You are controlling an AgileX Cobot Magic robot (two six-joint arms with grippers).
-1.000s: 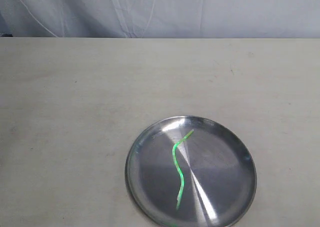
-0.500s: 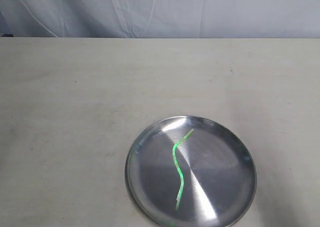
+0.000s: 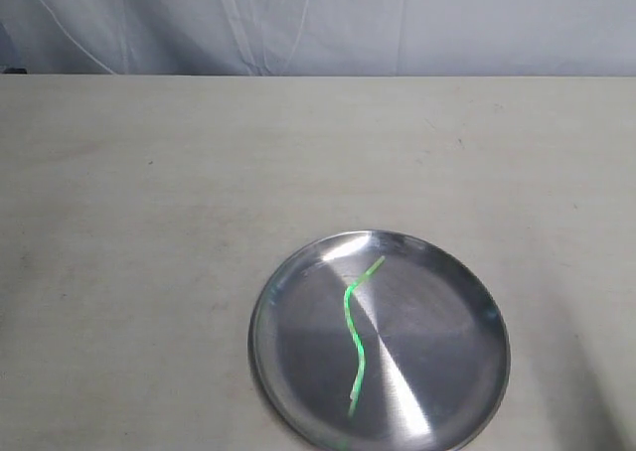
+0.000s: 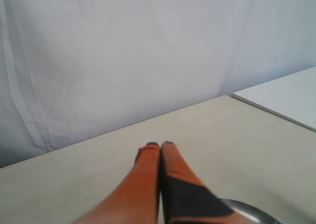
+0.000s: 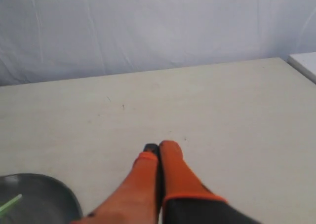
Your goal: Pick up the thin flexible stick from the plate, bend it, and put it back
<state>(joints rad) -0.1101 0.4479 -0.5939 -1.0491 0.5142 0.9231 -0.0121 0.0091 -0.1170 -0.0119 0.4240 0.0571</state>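
Here, the thin flexible stick (image 3: 355,337) lies in a gentle S-curve on the plate (image 3: 437,322), apart from both pairs of fingers and touching neither. The left gripper (image 4: 160,145) and right gripper (image 5: 159,146) each have their fingers pressed together, holding nothing. A clean pickup likely means parting the fingers first, then closing low around the strand.

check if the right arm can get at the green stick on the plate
Probably yes: the stick lies uncovered on the plate; the right gripper, shut and empty, must open first.
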